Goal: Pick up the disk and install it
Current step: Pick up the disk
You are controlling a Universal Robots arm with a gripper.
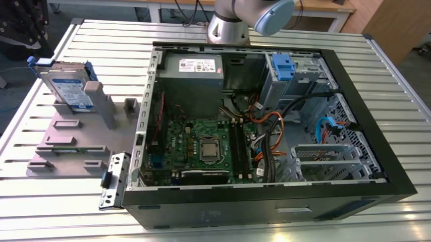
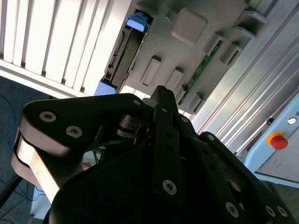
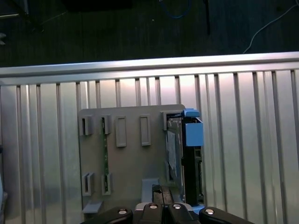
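The disk [image 1: 67, 88] is a silver drive with a white-and-blue label in a blue carrier. It stands on edge in a slot of the grey holder block [image 1: 74, 136], at the exterior view's left beside the open computer case [image 1: 269, 121]. In both wrist views I look down on the disk edge-on [image 3: 189, 158] [image 2: 124, 53] in the holder [image 3: 126, 163] [image 2: 187, 28]. My black gripper [image 2: 161, 93] [image 3: 159, 190] hovers above the holder, apart from the disk, fingers together and holding nothing.
Inside the case sit a grey power supply [image 1: 192, 75], a green motherboard [image 1: 202, 146], bundled cables [image 1: 269, 126] and a grey drive cage with a blue latch [image 1: 283, 65]. A green memory stick [image 3: 106, 158] stands in the holder. The arm's base [image 1: 232, 25] rises behind the case.
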